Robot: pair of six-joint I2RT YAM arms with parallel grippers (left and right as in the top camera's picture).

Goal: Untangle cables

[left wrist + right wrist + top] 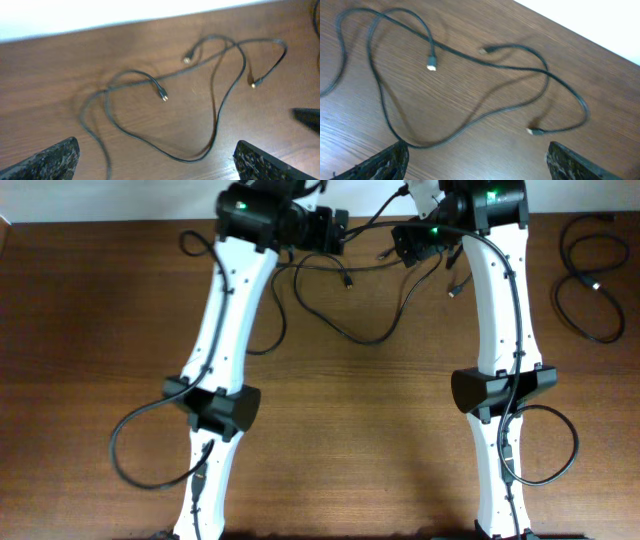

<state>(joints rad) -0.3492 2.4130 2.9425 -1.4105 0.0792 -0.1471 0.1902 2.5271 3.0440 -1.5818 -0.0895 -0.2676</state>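
Thin black cables (350, 337) lie tangled in loose crossing loops on the brown table at the far middle. In the left wrist view the cables (218, 117) spread ahead of the fingers, with three plug ends showing. In the right wrist view the same cables (431, 64) lie below and ahead. My left gripper (340, 230) (157, 162) is open wide and empty above the tangle's left side. My right gripper (408, 245) (480, 162) is open wide and empty above its right side. Neither gripper touches a cable.
A separate black cable (578, 276) lies coiled at the far right of the table. The table's far edge against a white wall (100, 15) runs just beyond the tangle. The arms' own cables loop beside each base (125, 455).
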